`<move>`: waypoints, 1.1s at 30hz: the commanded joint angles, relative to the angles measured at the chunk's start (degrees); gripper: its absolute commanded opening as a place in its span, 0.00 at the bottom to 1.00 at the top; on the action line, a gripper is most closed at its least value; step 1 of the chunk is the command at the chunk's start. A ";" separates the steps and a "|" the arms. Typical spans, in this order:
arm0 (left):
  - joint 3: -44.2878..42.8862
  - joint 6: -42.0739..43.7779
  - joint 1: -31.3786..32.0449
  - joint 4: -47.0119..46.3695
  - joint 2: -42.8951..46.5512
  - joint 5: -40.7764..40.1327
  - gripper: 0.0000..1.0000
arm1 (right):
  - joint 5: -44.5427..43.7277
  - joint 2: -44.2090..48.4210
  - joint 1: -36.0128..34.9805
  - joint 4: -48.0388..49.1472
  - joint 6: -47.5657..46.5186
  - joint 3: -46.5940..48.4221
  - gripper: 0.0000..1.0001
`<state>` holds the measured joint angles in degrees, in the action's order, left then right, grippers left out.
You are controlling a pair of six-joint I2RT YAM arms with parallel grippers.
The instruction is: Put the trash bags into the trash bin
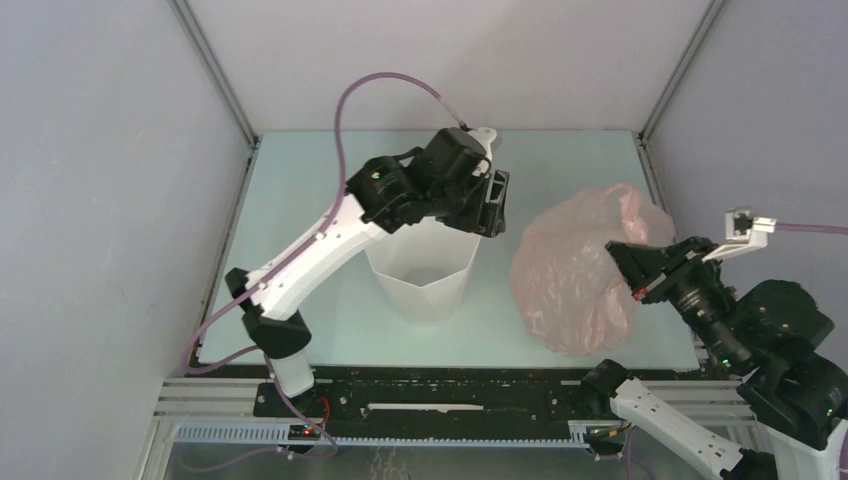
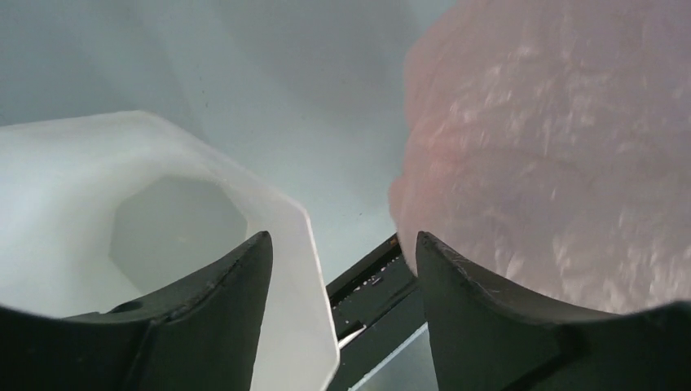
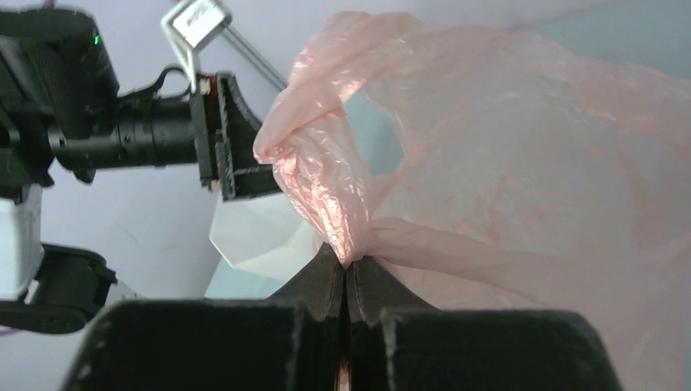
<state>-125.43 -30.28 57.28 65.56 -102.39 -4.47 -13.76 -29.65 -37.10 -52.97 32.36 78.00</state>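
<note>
The white faceted trash bin [image 1: 425,275] stands upright and open near the table's middle. The pale-pink trash bag [image 1: 575,270] billows to the right of it, apart from the bin. My right gripper [image 1: 620,262] is shut on a bunched fold of the bag by its loop handle [image 3: 326,155], pinched at the fingertips [image 3: 349,265]. My left gripper [image 1: 492,212] is open and empty, hovering over the bin's far right rim. In the left wrist view its fingers [image 2: 220,309] straddle the bin rim [image 2: 301,244], with the bag [image 2: 554,147] on the right.
Grey enclosure walls with metal corner posts [image 1: 215,70] surround the pale table [image 1: 300,200]. A black rail [image 1: 450,395] with the arm bases runs along the near edge. A purple cable [image 1: 390,80] arcs above the left arm.
</note>
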 commanded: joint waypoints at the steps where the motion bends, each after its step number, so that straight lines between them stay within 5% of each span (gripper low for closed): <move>1: -3.75 2.25 0.16 -1.15 10.19 -1.33 0.72 | -1.97 -5.83 0.28 3.51 -6.79 8.62 0.00; 7: 6.90 4.41 -1.10 -7.36 25.44 -8.15 0.87 | 4.45 -18.82 0.28 11.58 -12.55 22.92 0.00; 12: 18.31 3.32 -3.51 -14.74 39.42 -10.77 0.96 | 18.96 -29.82 -1.01 24.49 -6.75 29.64 0.00; 18: 29.51 0.83 -3.64 -19.15 53.80 -18.57 0.99 | 23.37 -46.53 -12.09 33.97 -4.05 45.86 0.00; 22: 34.81 -1.69 -3.65 -20.57 60.71 -22.94 1.00 | 31.15 -54.92 -13.37 41.50 5.53 54.31 0.00; 27: 37.61 -2.93 -3.66 -22.14 65.25 -26.37 1.00 | 34.06 -54.83 -10.17 47.09 14.62 49.93 0.00; 33: 37.87 -2.98 -3.64 -23.43 66.26 -31.55 0.99 | 29.58 -38.56 0.05 53.42 27.24 21.06 0.00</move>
<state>-88.42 -32.53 53.91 46.00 -36.38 -30.57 18.15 -78.70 -42.89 -6.76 48.45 110.93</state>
